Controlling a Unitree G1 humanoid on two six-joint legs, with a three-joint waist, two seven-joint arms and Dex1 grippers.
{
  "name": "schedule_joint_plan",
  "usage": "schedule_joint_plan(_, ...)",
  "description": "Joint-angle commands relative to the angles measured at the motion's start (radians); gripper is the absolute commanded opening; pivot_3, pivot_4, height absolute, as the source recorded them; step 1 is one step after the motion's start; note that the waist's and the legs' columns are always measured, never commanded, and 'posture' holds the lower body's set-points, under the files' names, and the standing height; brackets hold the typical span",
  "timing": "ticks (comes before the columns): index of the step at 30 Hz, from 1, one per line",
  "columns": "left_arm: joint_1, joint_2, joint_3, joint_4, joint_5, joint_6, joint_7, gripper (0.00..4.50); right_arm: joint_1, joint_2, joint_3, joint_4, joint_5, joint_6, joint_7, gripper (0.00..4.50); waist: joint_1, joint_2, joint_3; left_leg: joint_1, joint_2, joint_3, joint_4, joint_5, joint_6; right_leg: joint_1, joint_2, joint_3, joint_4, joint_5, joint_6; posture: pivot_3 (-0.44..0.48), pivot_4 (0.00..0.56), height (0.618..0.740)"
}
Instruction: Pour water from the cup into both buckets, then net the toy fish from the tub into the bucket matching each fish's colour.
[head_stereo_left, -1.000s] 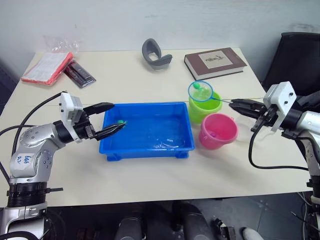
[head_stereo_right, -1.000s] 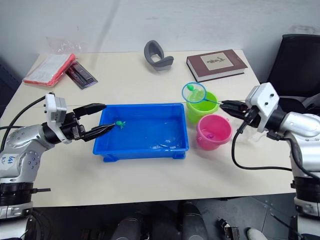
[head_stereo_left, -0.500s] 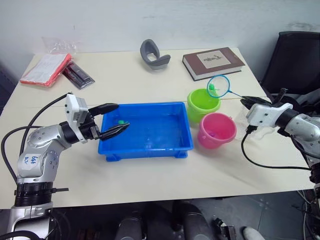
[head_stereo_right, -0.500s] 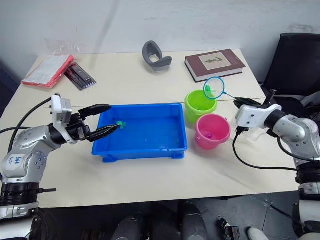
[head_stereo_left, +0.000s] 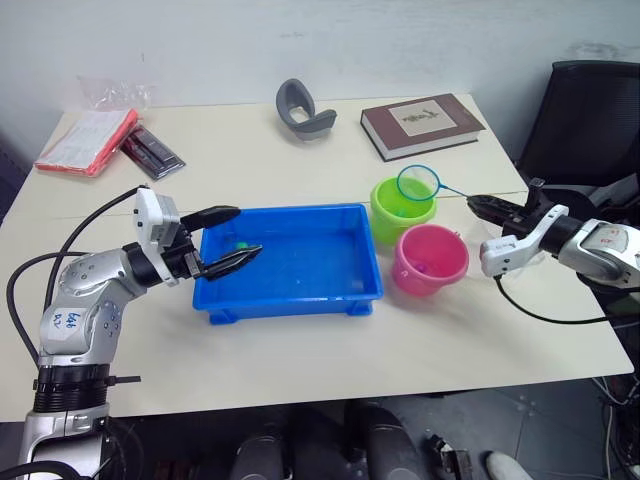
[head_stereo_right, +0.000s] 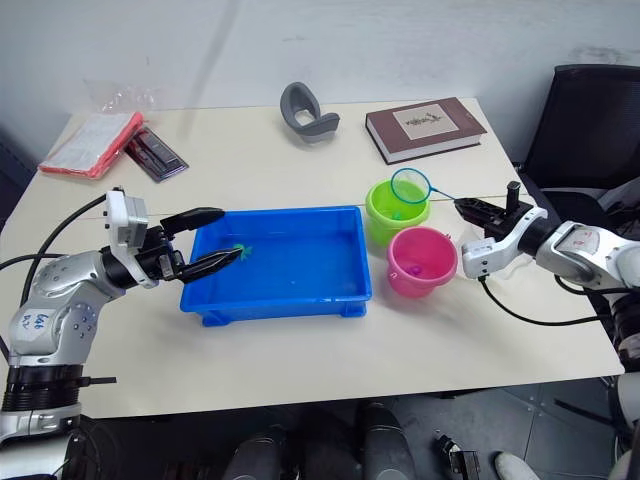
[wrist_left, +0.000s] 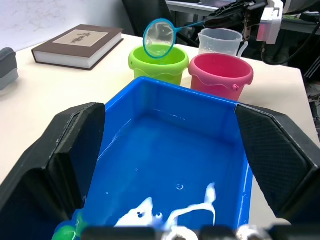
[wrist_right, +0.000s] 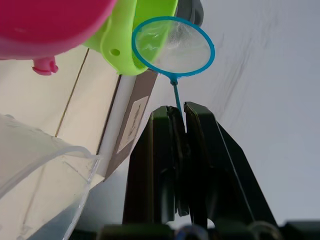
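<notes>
Your right pincer (wrist_right: 180, 117) clamps the blue-rimmed mesh net's (wrist_right: 173, 47) thin handle; your left pincer (head_stereo_left: 233, 237) gapes over the blue plastic tub (head_stereo_left: 290, 302).

We're seeing silver-grey arm shells, white wrist blocks, black two-finger grippers: left gripper (head_stereo_left: 226, 240), right gripper (head_stereo_left: 484, 206). Black cables looping off both forearms; blue handwritten marking showing on the left arm.
</notes>
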Motion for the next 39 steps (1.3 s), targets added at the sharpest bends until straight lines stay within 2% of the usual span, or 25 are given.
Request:
schedule_joint_plan(1, -0.019, 0.003, 0.004, -0.023, 0.001, -0.02, -0.006, 4.44, -0.048, -0.029, 0.013, 0.033, -0.004, -0.02, -0.046, 0.0, -0.001, 0.0, 0.0, 0.0, 0.0, 0.001, 0.0, 0.0, 0.0, 0.0, 0.0, 0.0, 0.0, 0.0, 0.0, 0.0, 0.15, 0.74)
schedule_joint_plan(3, -0.018, 0.008, 0.012, -0.019, 0.003, -0.024, -0.008, 4.44, -0.058, -0.02, -0.007, 0.054, 0.062, -0.041, -0.032, 0.0, 0.0, 0.0, 0.0, 0.0, 0.0, 0.001, 0.0, 0.0, 0.0, 0.0, 0.0, 0.001, 0.0, 0.0, 0.0, 0.0, 0.15, 0.74)
schedule_joint_plan(4, -0.013, 0.013, 0.021, -0.019, 0.002, -0.024, -0.007, 4.44, -0.062, -0.004, -0.028, 0.076, 0.149, -0.068, 0.024, 0.0, 0.0, 0.0, 0.0, 0.0, 0.0, 0.002, 0.0, 0.0, 0.0, 0.0, 0.0, 0.001, 0.0, 0.0, 0.0, 0.0, 0.15, 0.74)
schedule_joint_plan(6, 0.006, 0.029, 0.044, -0.021, -0.001, -0.023, -0.008, 4.44, -0.057, 0.044, -0.059, 0.105, 0.405, -0.125, 0.213, 0.0, -0.001, 0.0, 0.0, 0.0, 0.0, 0.002, 0.0, 0.0, 0.0, 0.0, 0.002, 0.001, -0.001, 0.0, 0.0, 0.0, 0.15, 0.74)
schedule_joint_plan(7, 0.02, 0.037, 0.058, -0.021, -0.004, -0.022, -0.01, 4.44, -0.035, 0.077, -0.067, 0.079, 0.594, -0.111, 0.365, 0.0, -0.005, 0.0, 0.0, 0.001, 0.0, 0.002, 0.0, 0.0, 0.0, 0.001, 0.003, 0.0, -0.001, 0.0, 0.0, 0.0, 0.15, 0.74)
schedule_joint_plan(9, 0.053, 0.057, 0.098, -0.016, -0.013, -0.026, -0.016, 4.44, 0.036, 0.124, -0.061, -0.091, 0.982, 0.026, 0.688, 0.0, -0.015, 0.0, 0.0, 0.003, 0.002, 0.001, -0.001, 0.0, 0.0, 0.002, 0.003, 0.002, -0.001, 0.0, 0.0, 0.0, 0.15, 0.74)
schedule_joint_plan(11, 0.095, 0.077, 0.143, -0.012, -0.023, -0.028, -0.024, 4.44, 0.092, 0.152, -0.067, -0.285, 1.241, 0.217, 0.912, 0.0, -0.021, 0.0, 0.0, 0.003, 0.006, -0.001, -0.001, 0.0, 0.0, 0.003, 0.003, 0.002, 0.0, 0.0, 0.0, 0.0, 0.15, 0.74)
schedule_joint_plan(14, 0.172, 0.105, 0.213, -0.028, -0.03, -0.029, -0.031, 4.44, 0.131, 0.172, -0.067, -0.498, 1.416, 0.516, 1.109, 0.0, -0.018, 0.001, 0.0, 0.002, 0.007, -0.001, 0.0, -0.001, 0.0, 0.002, 0.003, 0.001, 0.001, 0.0, 0.0, 0.0, 0.15, 0.74)
schedule_joint_plan(16, 0.231, 0.121, 0.266, -0.043, -0.031, -0.027, -0.025, 4.44, 0.136, 0.185, -0.051, -0.597, 1.462, 0.681, 1.187, 0.0, -0.016, 0.0, 0.0, 0.002, 0.007, -0.001, 0.0, -0.001, 0.001, 0.001, 0.002, 0.0, 0.001, 0.001, -0.001, 0.0, 0.15, 0.74)
schedule_joint_plan(20, 0.333, 0.161, 0.357, -0.037, -0.014, -0.003, 0.004, 4.44, 0.095, 0.243, 0.01, -0.714, 1.456, 1.065, 1.23, 0.0, -0.003, 0.0, 0.0, 0.002, 0.007, -0.002, 0.001, -0.003, 0.001, 0.002, 0.001, -0.001, 0.0, 0.001, -0.002, 0.0, 0.15, 0.74)
schedule_joint_plan(23, 0.361, 0.186, 0.402, -0.036, -0.021, 0.055, 0.057, 4.44, 0.048, 0.31, 0.06, -0.741, 1.402, 1.329, 1.19, 0.0, 0.006, 0.0, 0.0, 0.002, 0.007, -0.002, 0.001, -0.003, 0.001, 0.0, 0.0, -0.002, 0.001, 0.001, -0.003, 0.0, 0.15, 0.74)
schedule_joint_plan(25, 0.393, 0.213, 0.403, -0.052, -0.008, 0.073, 0.048, 4.44, 0.018, 0.361, 0.094, -0.737, 1.366, 1.43, 1.18, 0.0, 0.007, 0.0, 0.0, 0.001, 0.007, -0.002, 0.001, -0.003, 0.001, 0.0, 0.0, -0.002, 0.001, 0.001, -0.004, 0.0, 0.15, 0.74)
schedule_joint_plan(29, 0.43, 0.258, 0.4, -0.081, 0.004, 0.108, 0.041, 4.44, -0.027, 0.453, 0.155, -0.672, 1.262, 1.483, 1.172, 0.0, 0.004, 0.0, 0.0, 0.0, 0.007, -0.001, 0.001, -0.003, 0.0, -0.002, 0.0, -0.007, 0.001, 0.001, -0.004, 0.0, 0.15, 0.74)
schedule_joint_plan(34, 0.439, 0.269, 0.407, -0.103, -0.006, 0.134, 0.041, 4.44, -0.094, 0.598, 0.185, -0.533, 1.157, 1.465, 1.138, 0.0, 0.001, -0.001, 0.0, -0.001, 0.007, -0.001, 0.001, -0.004, 0.0, -0.002, 0.001, -0.011, 0.001, 0.001, -0.004, 0.0, 0.15, 0.74)
schedule_joint_plan(39, 0.433, 0.255, 0.397, -0.123, -0.014, 0.158, 0.058, 4.44, -0.134, 0.731, 0.152, -0.431, 1.121, 1.426, 1.114, 0.0, -0.004, -0.001, 0.0, -0.001, 0.007, -0.001, 0.0, -0.004, -0.001, -0.002, 0.001, -0.011, 0.001, 0.001, -0.005, 0.0, 0.15, 0.74)
